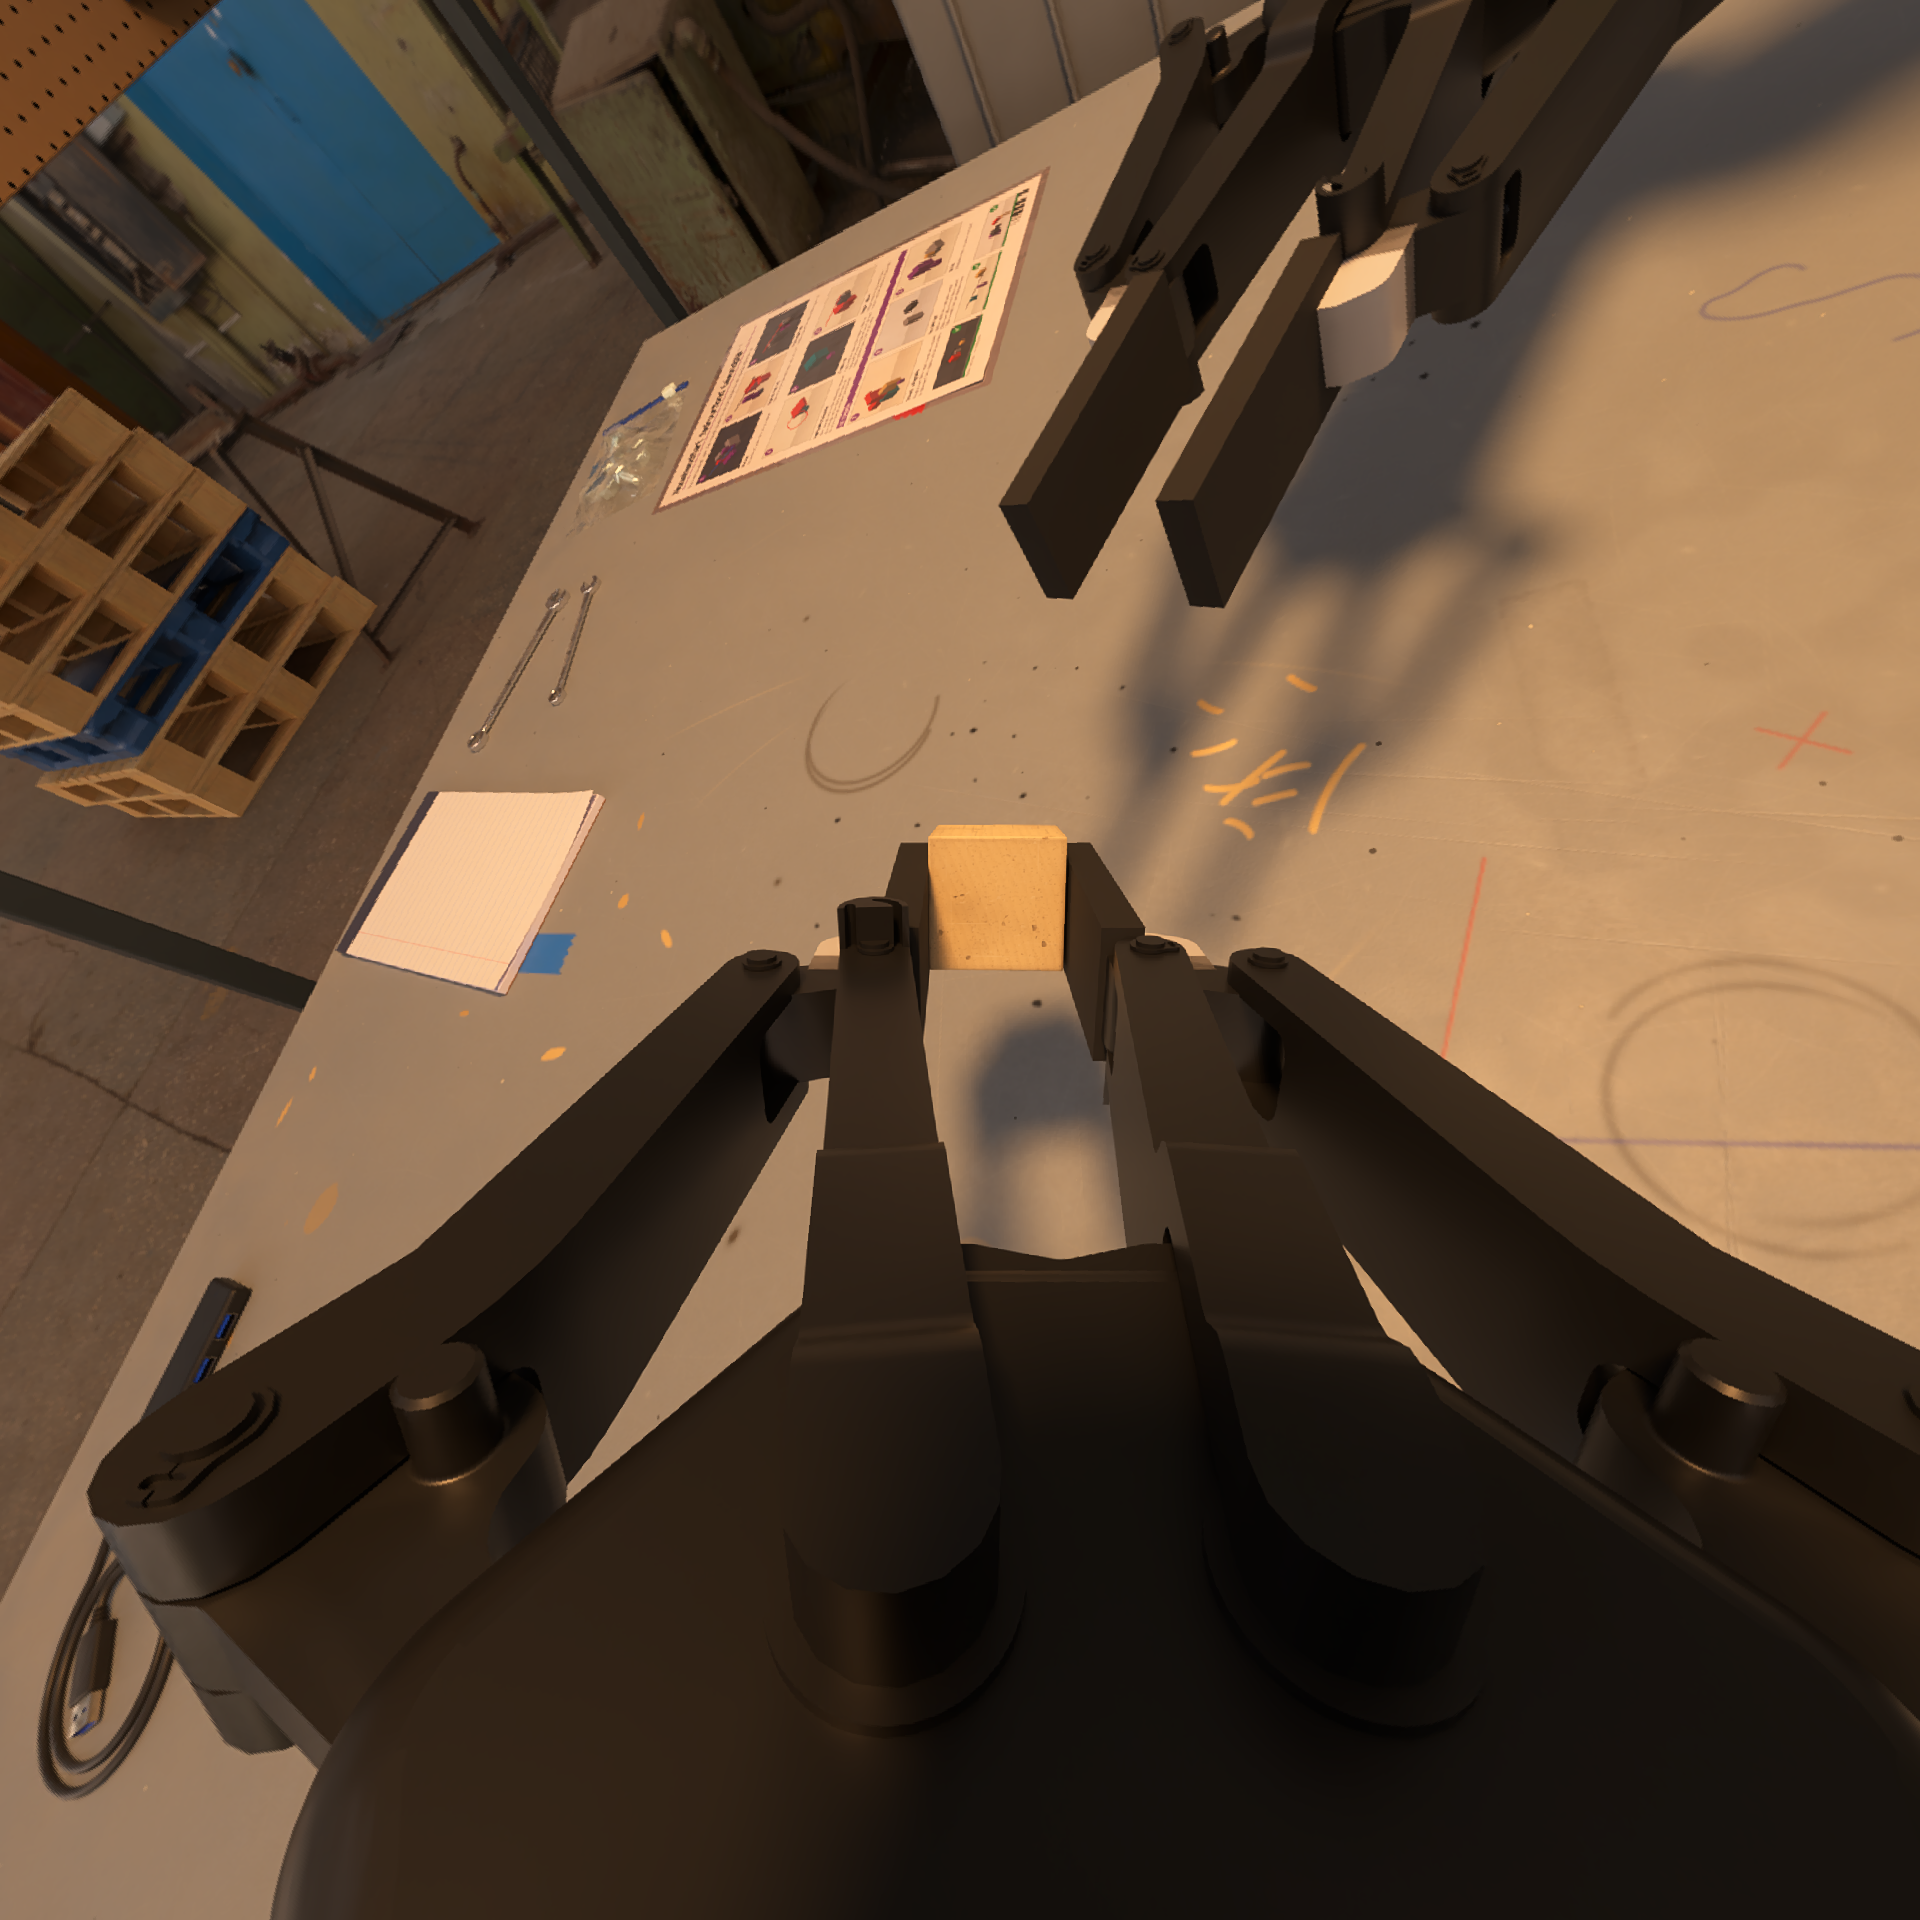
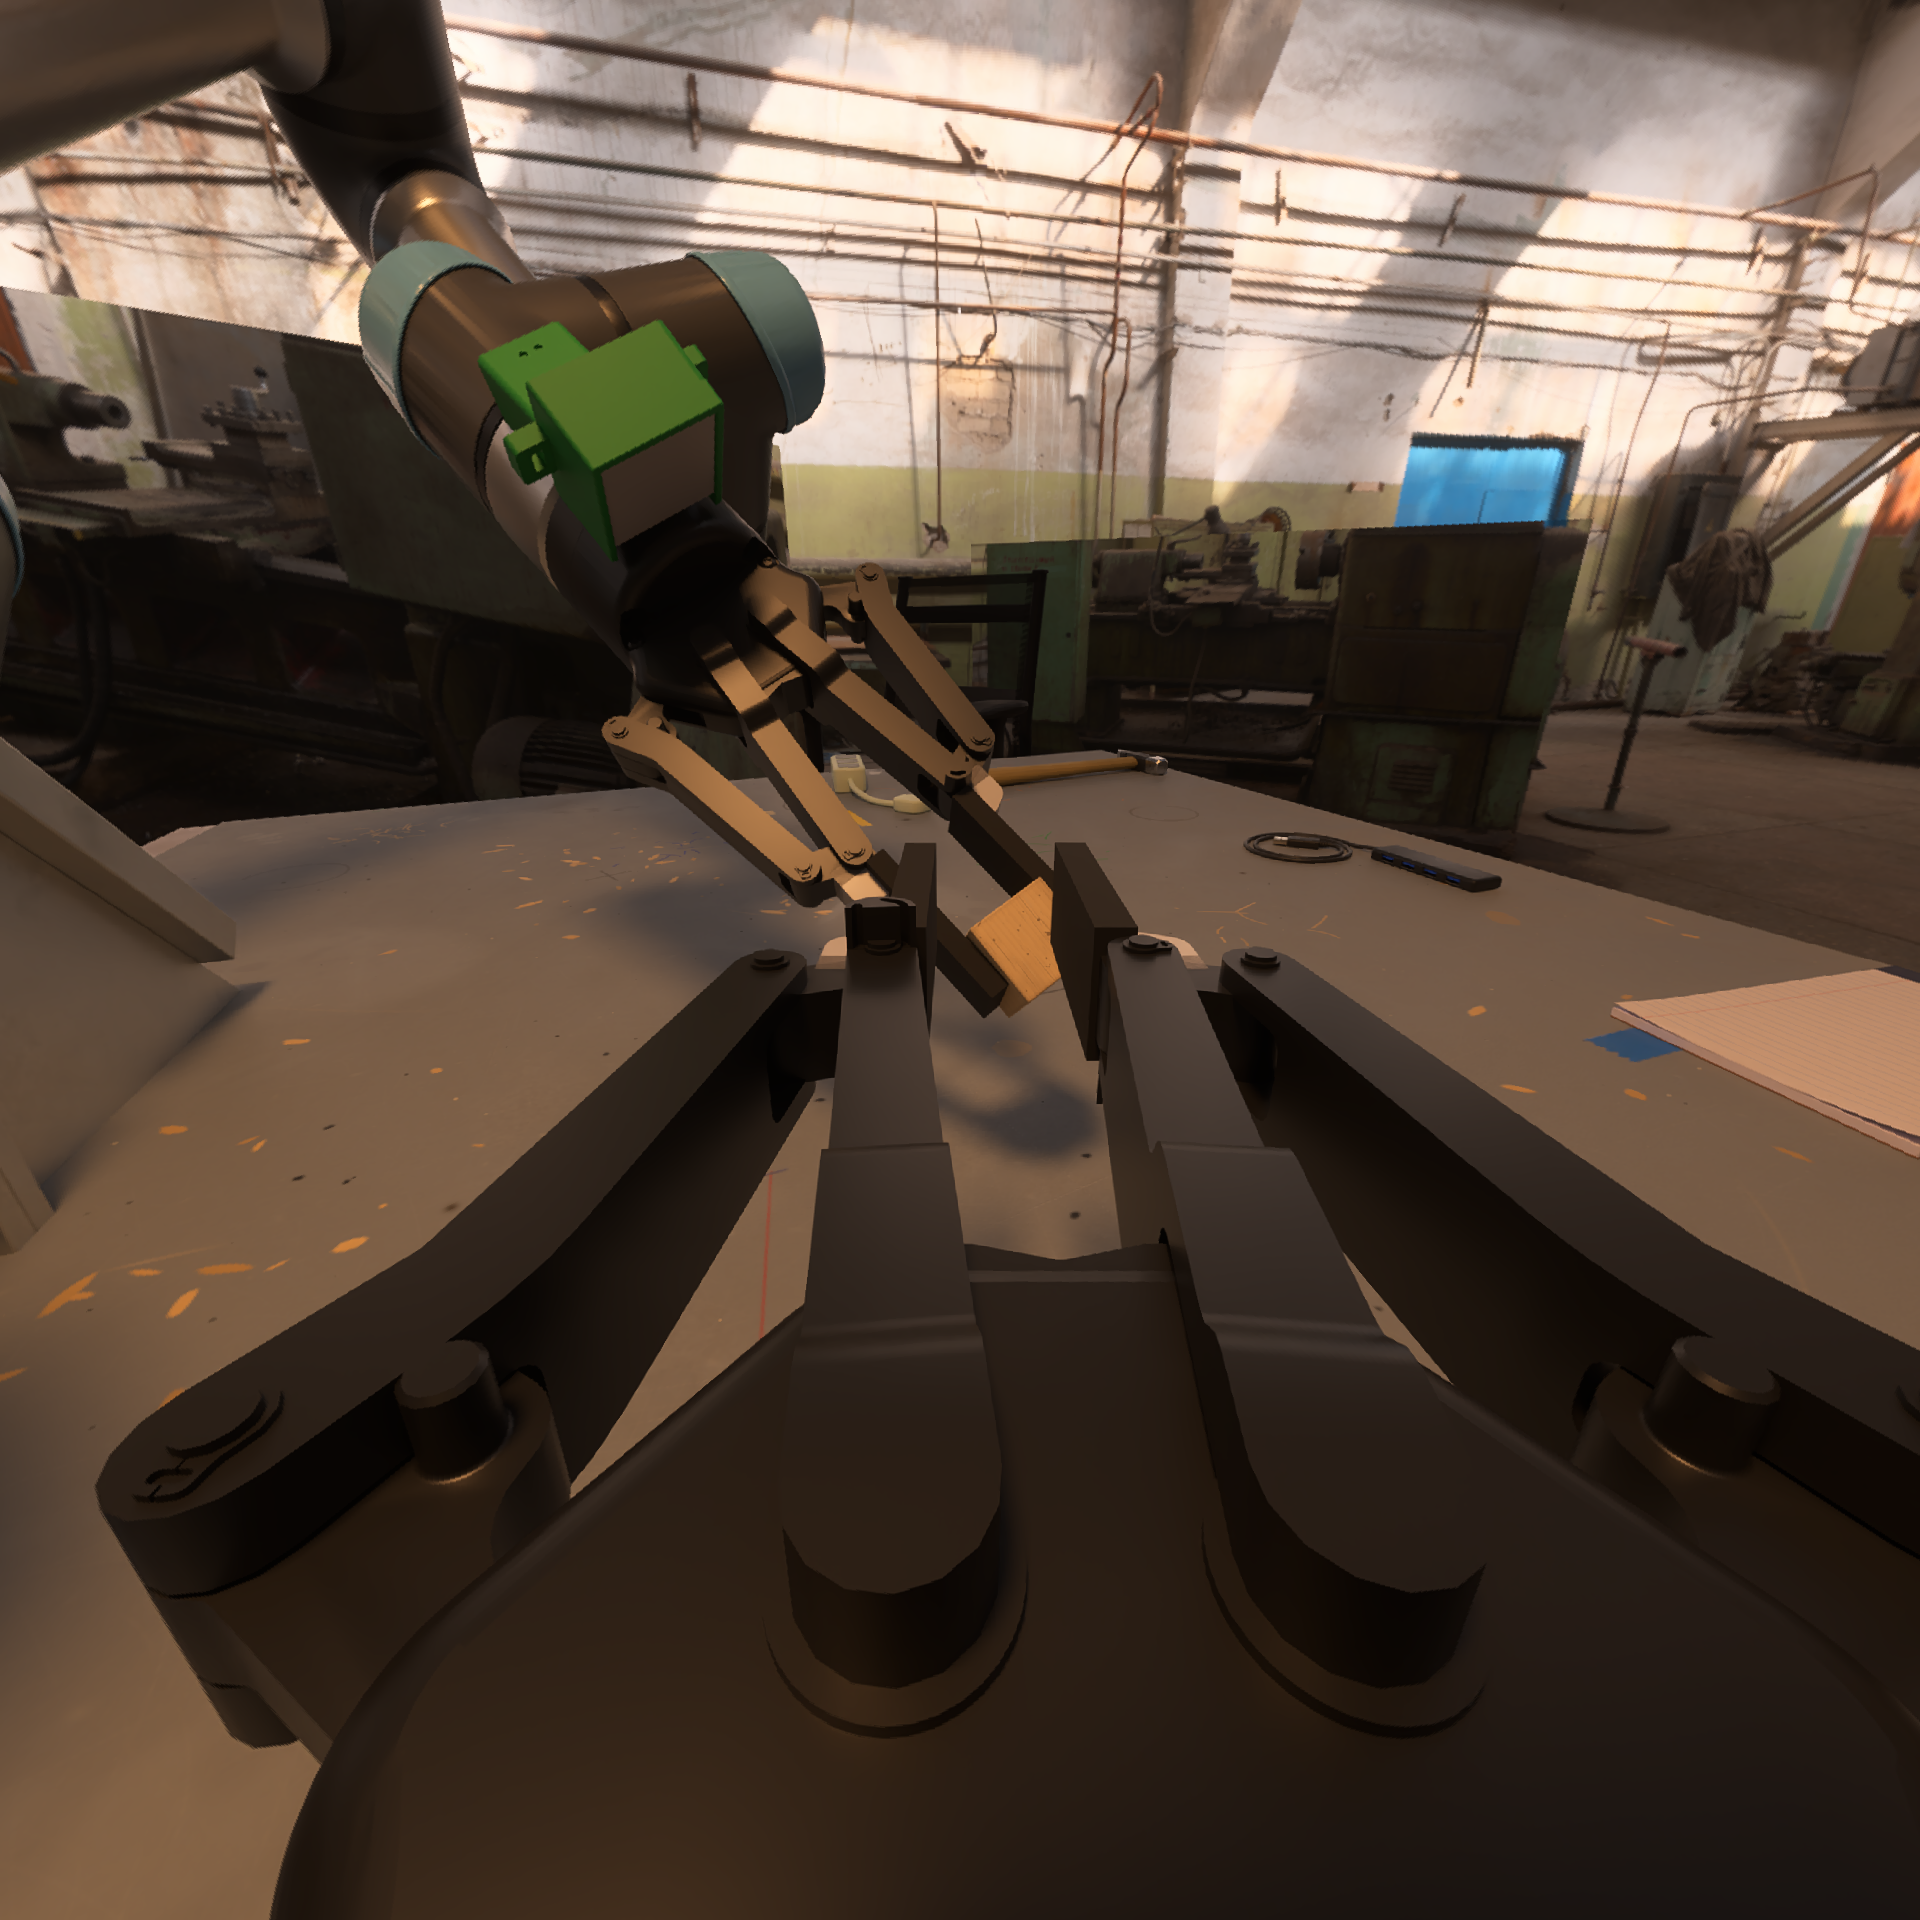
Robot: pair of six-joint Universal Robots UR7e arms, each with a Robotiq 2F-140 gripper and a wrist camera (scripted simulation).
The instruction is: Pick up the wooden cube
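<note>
Wooden cube [image 1: 997, 899] clamped between left gripper [image 1: 997, 883] fingers, clear of counter [image 1: 727, 665]; right gripper [image 2: 997, 894] empty, half open, opposite.

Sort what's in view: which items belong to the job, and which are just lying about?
Job: wooden cube, held between the left gripper fingers.

Lying about: notepad, two wrenches, printed sheet, bag of hardware, hammer, USB hub, coiled cable.

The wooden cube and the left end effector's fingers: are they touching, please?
Touching. In the left wrist view, the wooden cube sits clamped between both fingers of the left end effector, no gap showing.
</note>
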